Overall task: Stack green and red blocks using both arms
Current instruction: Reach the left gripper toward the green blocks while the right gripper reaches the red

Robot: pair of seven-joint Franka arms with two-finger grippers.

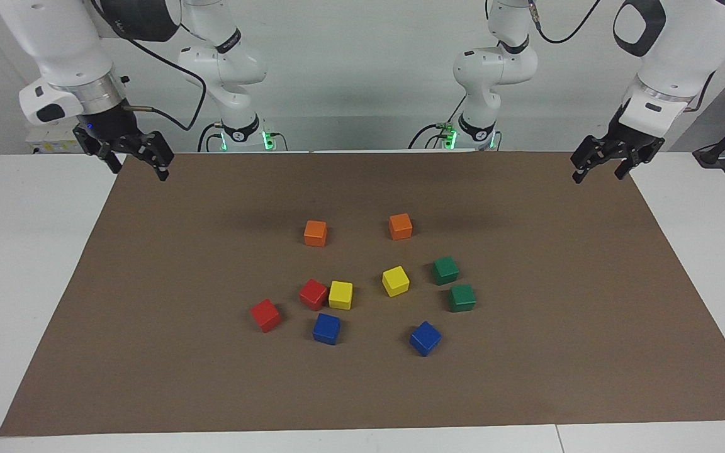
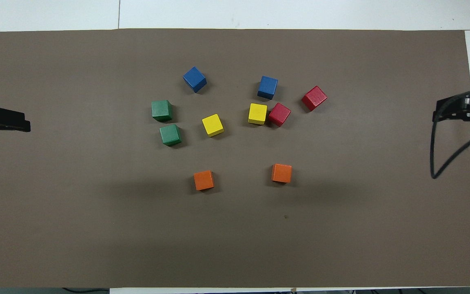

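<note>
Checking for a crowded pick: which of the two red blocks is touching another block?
The red block nearer the robots: it sits against a yellow block. The other red block stands alone, toward the right arm's end.

White tabletop [image 1: 29,264] carries a brown mat [image 1: 526,377] that covers most of it. Ten cubes sit on the mat mid-table, none stacked. Two orange cubes [image 1: 315,233] [image 1: 400,226] lie nearest the robots. Two green blocks [image 1: 445,270] [image 1: 462,297] sit close together toward the left arm's end. Two red blocks [image 1: 313,294] [image 1: 265,315] lie toward the right arm's end; one touches a yellow cube [image 1: 340,294]. The second yellow cube [image 1: 395,280] stands alone near the middle. Two blue cubes [image 1: 326,328] [image 1: 425,338] lie farthest from the robots.
</note>
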